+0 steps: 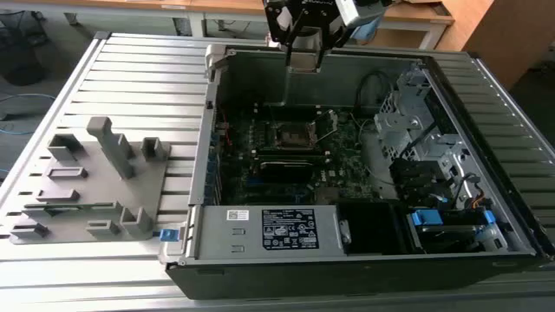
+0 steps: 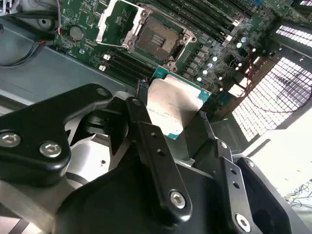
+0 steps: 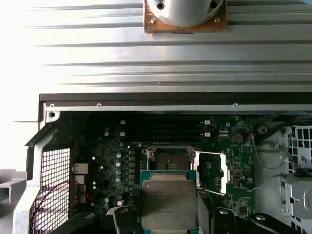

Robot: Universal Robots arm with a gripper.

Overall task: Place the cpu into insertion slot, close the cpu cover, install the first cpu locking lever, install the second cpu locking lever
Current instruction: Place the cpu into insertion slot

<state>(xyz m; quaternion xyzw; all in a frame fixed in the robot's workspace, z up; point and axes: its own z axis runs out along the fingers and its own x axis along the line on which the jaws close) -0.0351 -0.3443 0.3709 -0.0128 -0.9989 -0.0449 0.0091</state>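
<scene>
Overhead, cpu (image 2: pixel 173 109) between fingers (image 2: pixel 151 146); ribbed grey table (image 1: pixel 130 71), wooden desk (image 1: pixel 420 14) beyond.

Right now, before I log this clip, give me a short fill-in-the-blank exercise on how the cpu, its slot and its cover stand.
1. The gripper is ____ on the cpu, holding it by two opposite edges.
2. The insertion slot is ____: no chip sits in it.
3. The cpu cover stands ____, hinged up off the slot rather than lying over it.

Missing words: shut; empty; open.
</scene>
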